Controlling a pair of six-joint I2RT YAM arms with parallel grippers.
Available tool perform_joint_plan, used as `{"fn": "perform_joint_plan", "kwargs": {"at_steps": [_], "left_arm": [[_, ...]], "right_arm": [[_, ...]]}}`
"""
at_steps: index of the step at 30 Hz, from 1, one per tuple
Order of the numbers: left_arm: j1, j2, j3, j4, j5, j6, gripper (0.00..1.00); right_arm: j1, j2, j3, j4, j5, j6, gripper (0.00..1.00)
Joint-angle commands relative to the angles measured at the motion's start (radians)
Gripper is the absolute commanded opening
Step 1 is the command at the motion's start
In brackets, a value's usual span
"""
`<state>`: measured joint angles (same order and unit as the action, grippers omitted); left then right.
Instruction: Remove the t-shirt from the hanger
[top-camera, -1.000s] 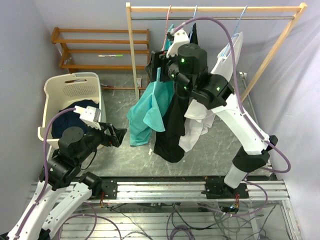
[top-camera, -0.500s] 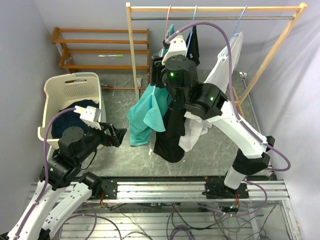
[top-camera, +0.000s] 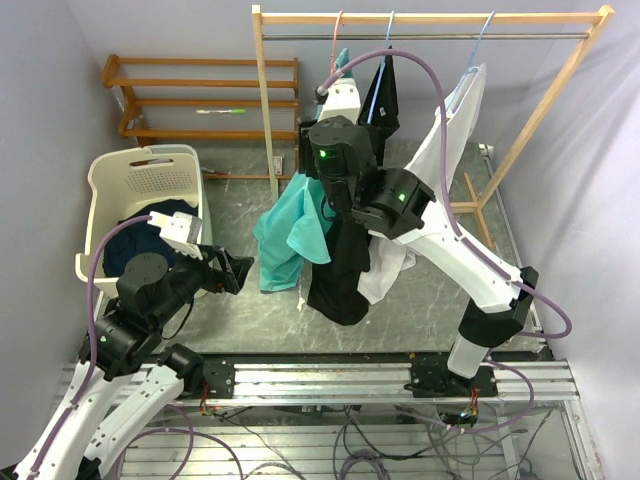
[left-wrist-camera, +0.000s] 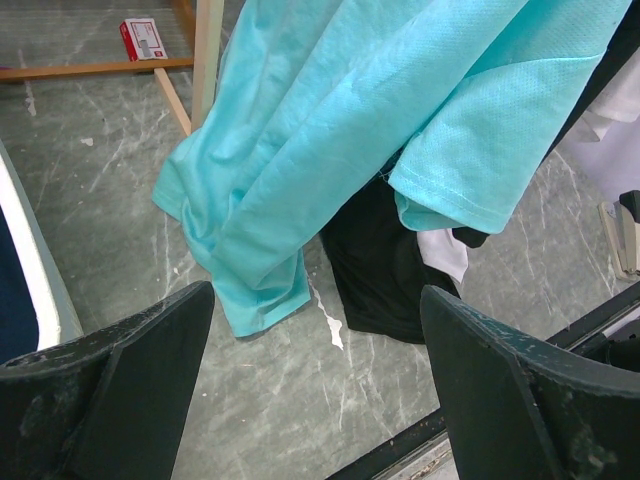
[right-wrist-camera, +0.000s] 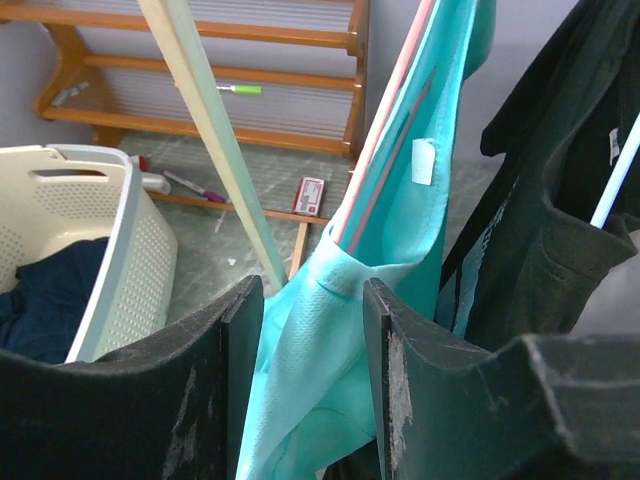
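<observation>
Right tool (right-wrist-camera: 312, 292) straddles the teal t-shirt (right-wrist-camera: 395, 235) by its hanger (right-wrist-camera: 388, 110), whether clenched I cannot tell; left tool (left-wrist-camera: 315, 300) hangs released, near left.

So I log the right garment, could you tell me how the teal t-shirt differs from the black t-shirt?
The teal t-shirt is between the right gripper's closing fingers; the black t-shirt hangs beside it. The teal t-shirt hangs on a pink hanger, the black t-shirt on a blue hanger. Both hang from the wooden rack.
</observation>
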<state>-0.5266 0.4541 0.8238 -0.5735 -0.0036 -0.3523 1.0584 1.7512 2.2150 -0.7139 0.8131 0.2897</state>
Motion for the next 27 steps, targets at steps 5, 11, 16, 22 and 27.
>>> {"fn": "perform_joint_plan", "kwargs": {"at_steps": [5,11,16,22,27], "left_arm": [[-0.009,0.007,0.022,0.009,0.004,-0.010,0.93],[-0.009,0.010,0.023,0.011,0.007,-0.010,0.92],[-0.009,0.009,0.020,0.011,0.008,-0.008,0.90],[-0.009,0.007,0.021,0.012,0.011,-0.008,0.84],[-0.009,0.002,0.019,0.015,0.014,-0.007,0.81]], "right_arm": [[-0.045,-0.002,-0.031,0.024,0.005,0.016,0.34],[-0.057,-0.034,-0.072,0.071,-0.015,-0.004,0.00],[-0.061,-0.074,-0.113,0.143,-0.045,-0.053,0.00],[-0.061,-0.167,-0.179,0.276,-0.052,-0.122,0.00],[-0.061,-0.197,-0.144,0.321,-0.027,-0.176,0.00]]}}
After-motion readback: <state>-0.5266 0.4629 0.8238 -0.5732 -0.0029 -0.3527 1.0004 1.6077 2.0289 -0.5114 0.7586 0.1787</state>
